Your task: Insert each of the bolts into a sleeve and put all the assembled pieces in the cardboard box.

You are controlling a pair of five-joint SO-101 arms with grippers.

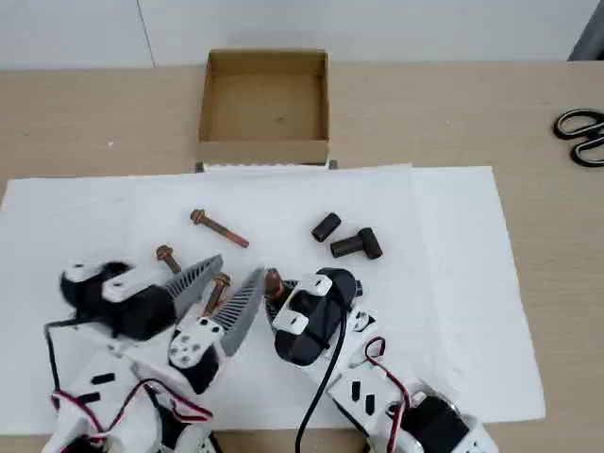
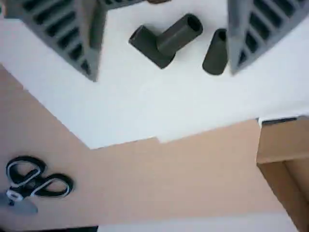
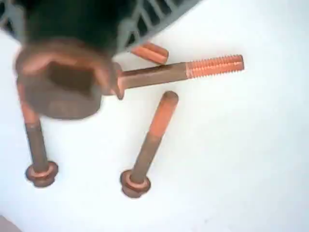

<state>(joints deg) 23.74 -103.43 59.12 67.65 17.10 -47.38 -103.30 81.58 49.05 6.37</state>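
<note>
Four copper bolts lie loose on the white paper (image 1: 453, 311): one (image 1: 219, 228) toward the box, one (image 1: 168, 257) farther left, and two by the spread fingers of my left gripper (image 1: 241, 267), which is open. Beside it, my right gripper (image 1: 276, 289) is shut on a fifth bolt (image 3: 60, 89) whose head faces the wrist camera. Black sleeves lie right of centre: a single one (image 1: 326, 226) and two touching in a T (image 1: 357, 244). In the left wrist view, the sleeves (image 2: 166, 37) sit just past the grey fingers (image 2: 72, 34). The cardboard box (image 1: 264, 149) stands empty at the back.
Black-handled scissors (image 1: 580, 137) lie on the bare table at the far right, beyond the paper. The two arms stand close together at the front edge. Open paper stretches to the right of the sleeves.
</note>
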